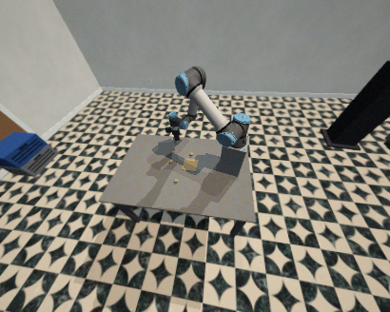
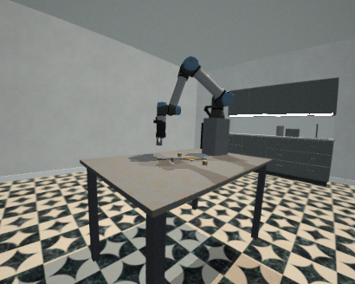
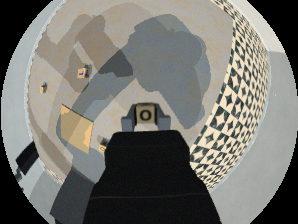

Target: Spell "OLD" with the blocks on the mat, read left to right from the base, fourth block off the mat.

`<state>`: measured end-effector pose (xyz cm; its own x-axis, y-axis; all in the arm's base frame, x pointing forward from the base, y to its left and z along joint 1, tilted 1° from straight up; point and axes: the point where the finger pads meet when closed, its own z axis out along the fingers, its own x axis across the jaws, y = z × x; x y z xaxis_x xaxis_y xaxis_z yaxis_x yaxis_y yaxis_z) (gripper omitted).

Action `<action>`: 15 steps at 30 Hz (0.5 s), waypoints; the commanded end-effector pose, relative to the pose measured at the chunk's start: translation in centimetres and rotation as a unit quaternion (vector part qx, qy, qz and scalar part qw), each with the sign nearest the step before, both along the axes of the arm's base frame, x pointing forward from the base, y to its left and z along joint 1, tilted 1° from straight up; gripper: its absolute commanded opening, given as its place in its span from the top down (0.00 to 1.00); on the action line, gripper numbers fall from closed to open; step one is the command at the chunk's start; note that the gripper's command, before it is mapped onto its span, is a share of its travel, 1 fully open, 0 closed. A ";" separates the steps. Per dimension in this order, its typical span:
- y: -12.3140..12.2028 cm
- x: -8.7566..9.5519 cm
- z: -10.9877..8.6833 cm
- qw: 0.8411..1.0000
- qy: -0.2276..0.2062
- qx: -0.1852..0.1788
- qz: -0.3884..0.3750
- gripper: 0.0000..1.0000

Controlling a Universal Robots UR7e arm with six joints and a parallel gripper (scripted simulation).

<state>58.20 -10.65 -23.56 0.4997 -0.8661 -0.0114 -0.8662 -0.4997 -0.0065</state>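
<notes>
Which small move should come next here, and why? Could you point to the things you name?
Probably carry the O block [image 2: 158, 142] [image 3: 146, 114] sideways towards the mat [image 1: 191, 165] [image 2: 191, 158] [image 3: 76, 130], staying raised until over it. The tool [image 1: 177, 138] [image 2: 159, 143] [image 3: 145, 110] grips the block above the table [image 1: 145, 181] [image 2: 153, 186] [image 3: 117, 20], and the mat lies off to one side, with no block plainly on it.

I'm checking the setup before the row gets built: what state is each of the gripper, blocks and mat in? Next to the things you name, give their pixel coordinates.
gripper [image 1: 177, 138] [image 2: 158, 143] [image 3: 145, 110]: shut on the O block, raised
O block [image 2: 158, 142] [image 3: 145, 114]: held, off the table
blue-lettered block [image 1: 171, 162] [image 2: 172, 159] [image 3: 82, 73]: on the table, off the mat
two other blocks: likewise
mat [image 1: 191, 165] [image 2: 191, 158] [image 3: 76, 129]: flat, bearing no block
</notes>
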 end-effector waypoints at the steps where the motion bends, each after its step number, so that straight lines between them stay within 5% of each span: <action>1: 0.8 -0.2 0.0 0.998 0.000 0.000 -0.070 0.51; 15: 2.5 -1.0 0.0 0.973 0.002 0.000 -0.230 0.51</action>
<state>57.44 -8.74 -23.65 0.1713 -0.9851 -0.0127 -0.9852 -0.1713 -0.0023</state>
